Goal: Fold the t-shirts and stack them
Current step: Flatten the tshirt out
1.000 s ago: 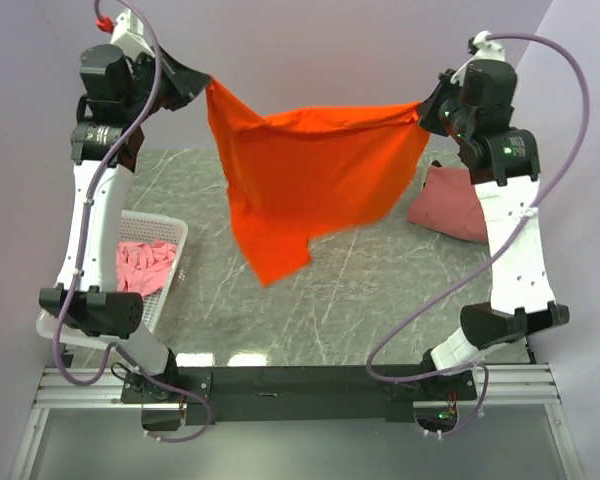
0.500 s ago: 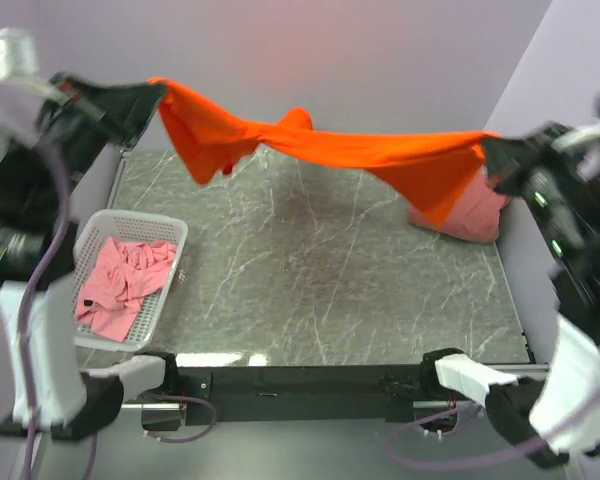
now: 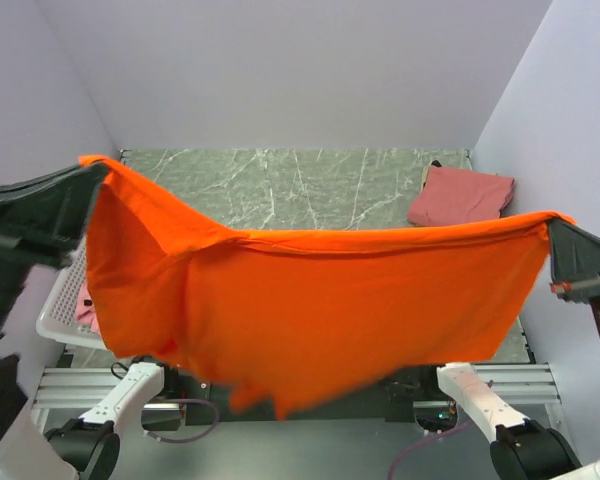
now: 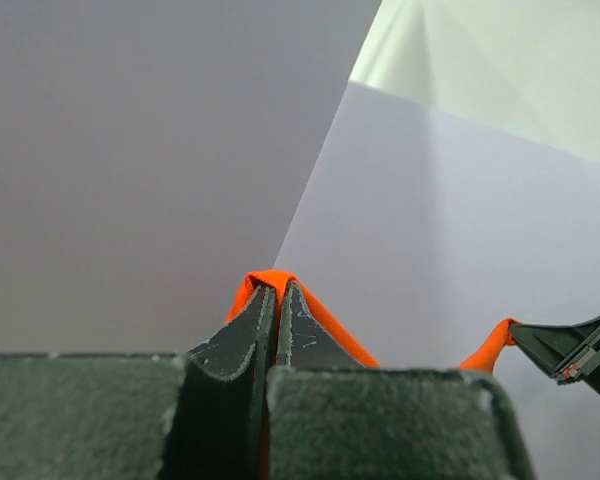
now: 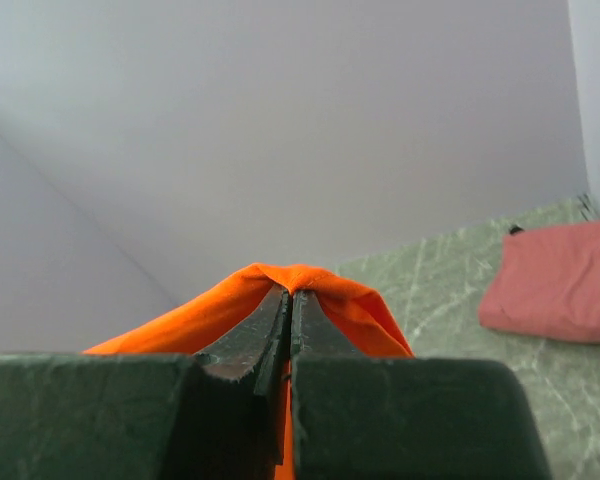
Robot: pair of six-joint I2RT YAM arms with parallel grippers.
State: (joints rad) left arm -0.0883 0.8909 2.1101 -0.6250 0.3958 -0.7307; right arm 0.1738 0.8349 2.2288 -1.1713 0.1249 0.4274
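Observation:
The bright orange t-shirt point(image 3: 310, 310) hangs spread wide and high above the table, close to the top camera. My left gripper point(image 3: 92, 170) is shut on its left corner; the pinched cloth point(image 4: 272, 279) shows at the fingertips in the left wrist view. My right gripper point(image 3: 555, 222) is shut on its right corner, cloth point(image 5: 325, 285) pinched between the jaws. A folded salmon-pink t-shirt point(image 3: 462, 196) lies at the table's far right and also shows in the right wrist view point(image 5: 555, 283). A bit of the lighter pink shirt point(image 3: 85, 305) shows in the basket, mostly hidden.
The white perforated basket point(image 3: 55, 310) stands at the table's left edge, mostly hidden behind the orange cloth. The grey marble table point(image 3: 300, 185) shows at the back. Purple walls close in on three sides.
Both arms have swung up and toward the camera with the orange shirt. The shirt went from a twisted band at the back to a wide sheet hanging in front.

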